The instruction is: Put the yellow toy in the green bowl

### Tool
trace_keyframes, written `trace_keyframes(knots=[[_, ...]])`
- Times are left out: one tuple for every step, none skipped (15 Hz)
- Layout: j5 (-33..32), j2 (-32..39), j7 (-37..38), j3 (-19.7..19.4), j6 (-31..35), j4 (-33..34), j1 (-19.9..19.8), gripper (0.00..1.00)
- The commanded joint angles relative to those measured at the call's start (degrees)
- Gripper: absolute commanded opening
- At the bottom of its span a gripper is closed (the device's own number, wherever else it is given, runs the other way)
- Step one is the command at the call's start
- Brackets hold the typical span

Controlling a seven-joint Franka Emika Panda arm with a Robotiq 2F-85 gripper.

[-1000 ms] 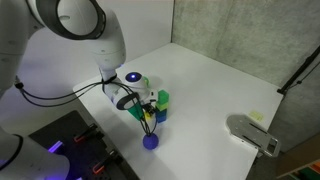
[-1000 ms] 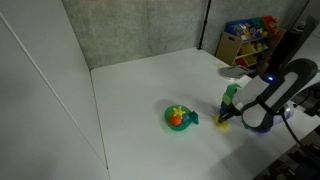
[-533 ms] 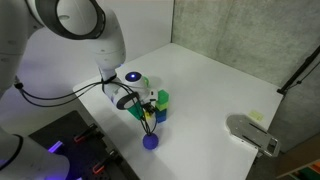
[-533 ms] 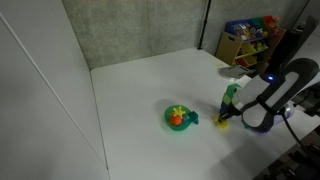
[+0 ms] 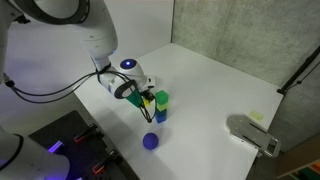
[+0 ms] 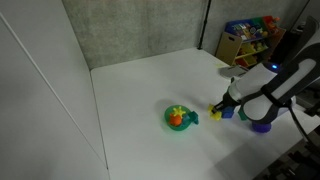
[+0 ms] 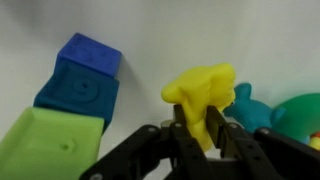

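The gripper (image 7: 200, 132) has lifted off the white table (image 5: 225, 80) since a second ago and now hangs above it, its fingers pinching the yellow toy (image 7: 203, 92) by its lower part. In the wrist view a blue cube (image 7: 84, 72) and a green cube (image 7: 48, 146) lie just to one side of the toy, and in an exterior view the purple ball (image 5: 150, 141) sits apart from the cubes. The green bowl (image 6: 178, 118) stands near the raised toy with an orange piece inside.
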Motion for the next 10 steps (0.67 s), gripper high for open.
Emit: trace_keyframes(knots=[[-0.39,-7.12,2.85,-0.42,-2.38,-2.1,2.18,0.09],[-0.42,-7.95,3.26,0.04,-3.1,-1.5,2.58,0.09],[-0.46,-8.66,3.68,0.67,-3.77,-1.0,2.8,0.09],[-0.47,-9.12,4.09,1.46,-4.76,-0.23,3.12,0.09],[-0.37,-9.43,4.6,2.17,-5.51,0.52,3.64,0.09],[-0.24,-9.52,5.03,2.6,-6.23,1.34,4.47,0.09],[-0.18,-9.4,5.43,3.2,-7.11,2.26,5.01,0.09],[-0.17,-9.0,5.74,3.88,-7.68,3.19,5.4,0.09],[-0.11,-8.1,6.18,3.35,-7.96,4.45,7.04,0.09],[-0.18,-7.29,6.73,2.0,-8.28,5.77,9.17,0.08]])
